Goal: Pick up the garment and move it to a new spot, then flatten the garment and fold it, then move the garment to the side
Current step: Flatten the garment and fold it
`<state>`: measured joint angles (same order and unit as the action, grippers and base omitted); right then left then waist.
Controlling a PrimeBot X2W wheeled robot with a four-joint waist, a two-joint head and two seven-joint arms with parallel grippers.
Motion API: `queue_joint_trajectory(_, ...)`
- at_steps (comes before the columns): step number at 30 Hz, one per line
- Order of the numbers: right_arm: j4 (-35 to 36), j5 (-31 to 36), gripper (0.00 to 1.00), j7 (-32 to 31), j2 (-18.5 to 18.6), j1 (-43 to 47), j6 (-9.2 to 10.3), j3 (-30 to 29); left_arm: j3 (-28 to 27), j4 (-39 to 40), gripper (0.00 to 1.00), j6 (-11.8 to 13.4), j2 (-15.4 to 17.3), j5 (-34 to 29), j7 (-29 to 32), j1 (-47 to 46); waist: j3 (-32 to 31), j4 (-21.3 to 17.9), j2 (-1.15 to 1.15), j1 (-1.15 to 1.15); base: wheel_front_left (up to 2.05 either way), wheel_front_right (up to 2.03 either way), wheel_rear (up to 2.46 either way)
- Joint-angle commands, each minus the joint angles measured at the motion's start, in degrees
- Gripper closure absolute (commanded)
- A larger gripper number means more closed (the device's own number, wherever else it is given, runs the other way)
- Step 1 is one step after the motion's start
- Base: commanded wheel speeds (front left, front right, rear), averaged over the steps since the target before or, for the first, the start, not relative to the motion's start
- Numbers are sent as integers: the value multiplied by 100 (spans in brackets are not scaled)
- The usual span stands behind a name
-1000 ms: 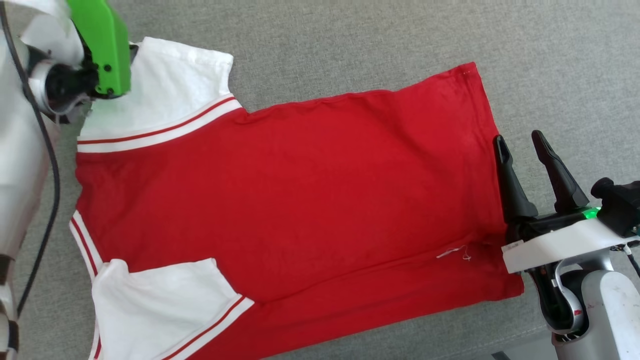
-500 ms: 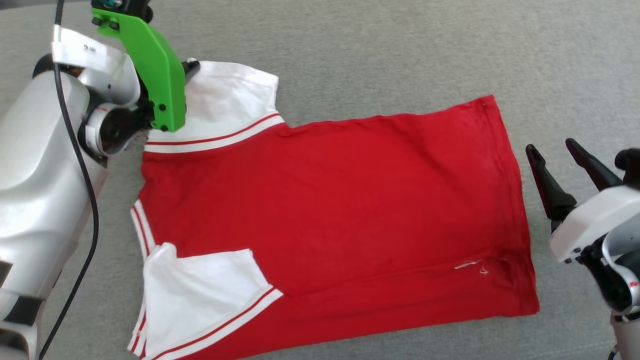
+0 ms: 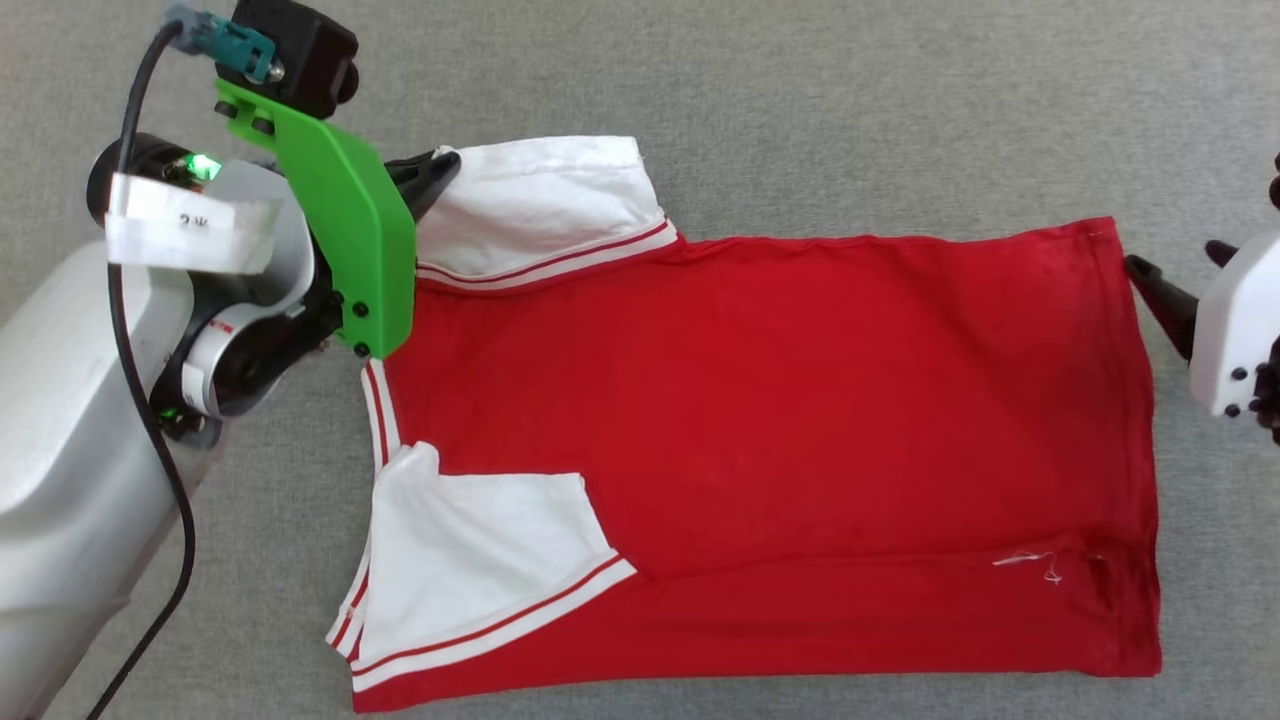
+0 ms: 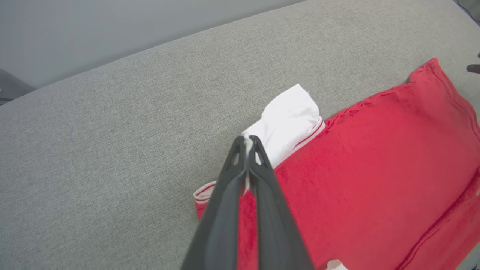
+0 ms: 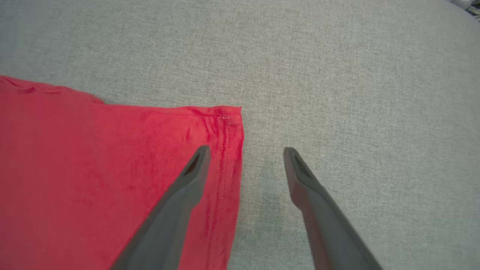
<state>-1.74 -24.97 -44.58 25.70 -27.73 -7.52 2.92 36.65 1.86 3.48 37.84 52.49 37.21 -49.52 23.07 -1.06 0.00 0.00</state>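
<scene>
The garment (image 3: 780, 400), a red T-shirt, lies spread on the grey fabric surface (image 3: 850, 100) with its neck to the left and its hem to the right. My left gripper (image 3: 445, 168) is shut on the edge of the far white sleeve (image 3: 545, 200). In the left wrist view the left gripper (image 4: 246, 141) pinches a bit of white cloth from the sleeve (image 4: 288, 116). My right gripper (image 3: 1175, 270) is open beside the hem's far corner. In the right wrist view the right gripper (image 5: 246, 151) straddles the garment's hem edge (image 5: 112, 168), one finger over red cloth, one over grey.
The near white sleeve (image 3: 480, 550) lies folded onto the red body. A black cable (image 3: 170, 450) runs along my left arm. In the left wrist view the grey surface ends at a far edge with a pale wall (image 4: 112, 30) behind it.
The head camera has shifted, so the shirt sits further right in the picture. My left gripper now shows pinching the sleeve's edge. My right gripper moved up along the hem toward its far corner.
</scene>
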Motion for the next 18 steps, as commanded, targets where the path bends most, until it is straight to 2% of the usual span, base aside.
queue_joint_trajectory(1,-94,46,0,-69,23,-176,3,24,-24,131,100,61,43,17,0,120,170,160,0,0,0,0,0)
queue_joint_trajectory(9,-779,-32,0,-363,38,-692,3,258,-5,626,100,194,115,-79,-17,202,404,370,0,0,0,0,0)
queue_joint_trajectory(18,-1385,0,0,-481,152,-841,3,705,129,638,100,109,-30,-144,-96,166,468,546,0,0,0,0,0)
